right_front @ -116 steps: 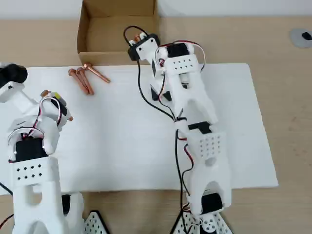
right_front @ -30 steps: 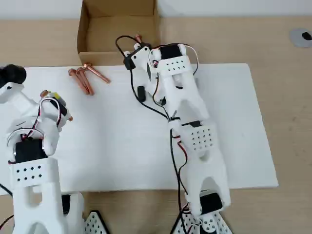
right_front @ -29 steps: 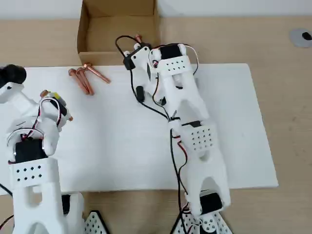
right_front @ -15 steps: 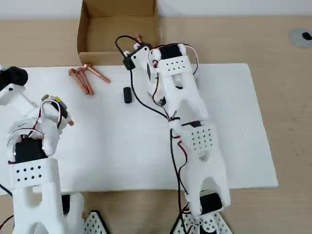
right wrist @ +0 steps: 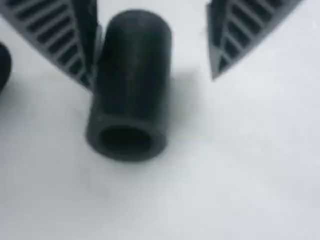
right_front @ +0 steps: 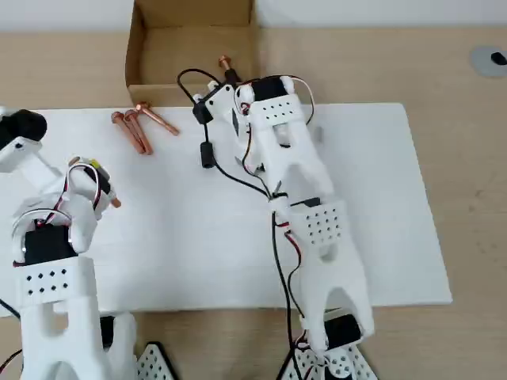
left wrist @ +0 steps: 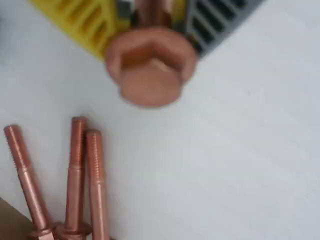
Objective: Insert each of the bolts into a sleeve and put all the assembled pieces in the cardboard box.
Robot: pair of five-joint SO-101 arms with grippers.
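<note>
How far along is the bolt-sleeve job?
Done: one bolt-and-sleeve piece, lying in the cardboard box. In hand: left gripper grips one bolt, right gripper sits open around a sleeve on the mat. Left: three loose bolts, every remaining insertion, all remaining boxing.

Cardboard box (right_front: 143,57), far end cut off overhead, loose bolts (left wrist: 75,170), heads cropped, held bolt (left wrist: 150,67), shank hidden in left gripper (left wrist: 150,12).
</note>
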